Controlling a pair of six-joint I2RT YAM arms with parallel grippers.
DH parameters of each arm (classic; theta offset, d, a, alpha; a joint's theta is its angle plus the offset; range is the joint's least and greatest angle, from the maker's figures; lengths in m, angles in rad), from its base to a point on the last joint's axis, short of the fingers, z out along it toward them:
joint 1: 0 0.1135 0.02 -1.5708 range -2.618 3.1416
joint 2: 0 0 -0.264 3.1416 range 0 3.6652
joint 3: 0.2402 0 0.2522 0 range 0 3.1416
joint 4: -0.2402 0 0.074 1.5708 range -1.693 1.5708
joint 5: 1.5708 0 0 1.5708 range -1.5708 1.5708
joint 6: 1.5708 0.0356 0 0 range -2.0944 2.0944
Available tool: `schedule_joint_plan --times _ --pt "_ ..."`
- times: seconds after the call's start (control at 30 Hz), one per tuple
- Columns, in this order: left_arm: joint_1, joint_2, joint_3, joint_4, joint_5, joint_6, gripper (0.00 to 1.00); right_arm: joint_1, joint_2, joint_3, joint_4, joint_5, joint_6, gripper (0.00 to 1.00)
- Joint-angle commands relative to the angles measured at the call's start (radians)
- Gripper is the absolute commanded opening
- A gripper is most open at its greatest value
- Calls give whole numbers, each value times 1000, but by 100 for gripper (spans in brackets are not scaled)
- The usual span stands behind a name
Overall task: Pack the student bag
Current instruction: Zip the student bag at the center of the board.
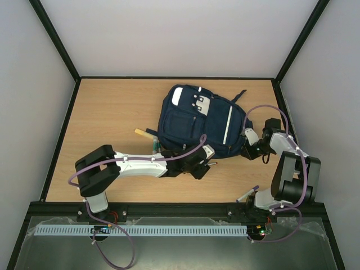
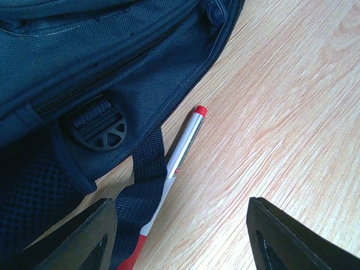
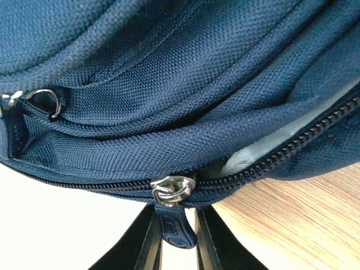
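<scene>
Two arms at the student bag: my right end effector pinches its zip pull; my left end effector hangs open above the pen beside it.

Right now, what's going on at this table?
Both arms are working on the student bag, which lies flat on the table. The right gripper is closed on a zip pull at the bag's side. The zip next to it is partly open, showing grey lining. The left gripper hangs open over a red-capped pen at the bag's edge, partly under a strap. The pen is not yet picked up.
</scene>
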Motion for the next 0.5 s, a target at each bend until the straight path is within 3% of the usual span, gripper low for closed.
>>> schedule_joint_plan --times 0.0,0.47 --pt "-9 35 40 36 -8 12 66 4 -22 -17 -38 0 0 16" --pt "-12 192 183 114 -17 156 67 4 -190 -1 -209 -7 -21 10"
